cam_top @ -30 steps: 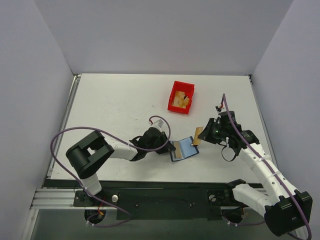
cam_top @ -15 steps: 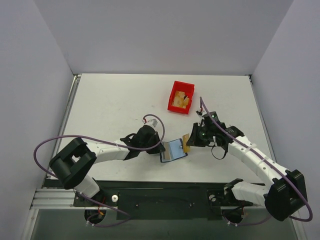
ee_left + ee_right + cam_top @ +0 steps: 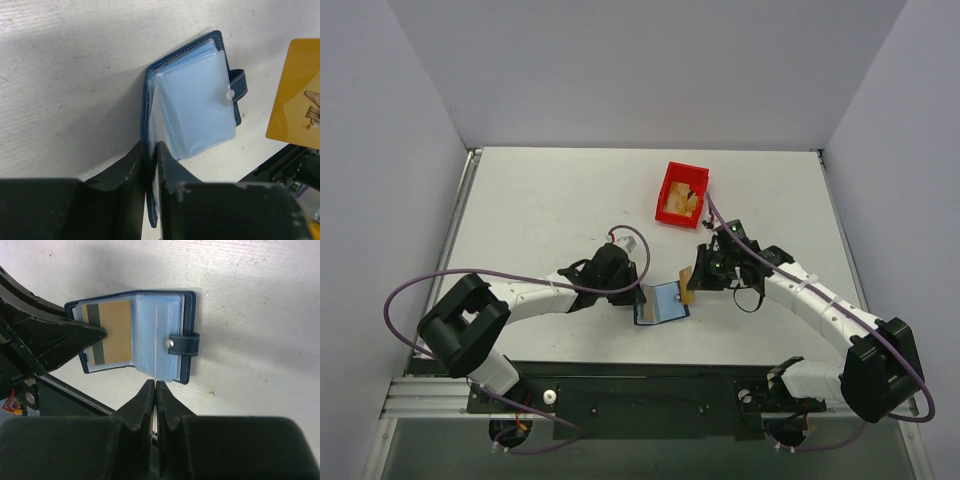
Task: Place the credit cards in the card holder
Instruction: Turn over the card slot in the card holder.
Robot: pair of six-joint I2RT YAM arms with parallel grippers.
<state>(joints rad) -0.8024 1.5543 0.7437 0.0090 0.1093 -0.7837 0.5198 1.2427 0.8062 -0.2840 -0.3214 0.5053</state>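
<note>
The navy card holder (image 3: 665, 303) lies open on the table, its clear blue sleeves (image 3: 197, 97) facing up. My left gripper (image 3: 150, 148) is slightly open around the edge of its left cover. One tan credit card (image 3: 111, 332) with a dark stripe sits in the left-hand sleeve. My right gripper (image 3: 155, 385) is shut on a second gold credit card (image 3: 298, 100). That card stands on edge just right of the holder (image 3: 182, 335), over the strap with the snap button (image 3: 171, 343). Seen from above, the held card (image 3: 687, 288) touches the holder's right side, with my right gripper (image 3: 696, 282) behind it.
A red plastic bin (image 3: 682, 193) with tan items inside stands behind the holder, towards the back of the white table (image 3: 540, 210). Purple cables loop off both arms. Grey walls close in the table on three sides.
My left gripper has dragged the open card holder to the left. My right gripper has followed with the gold card, coming in close to the holder's right edge.
</note>
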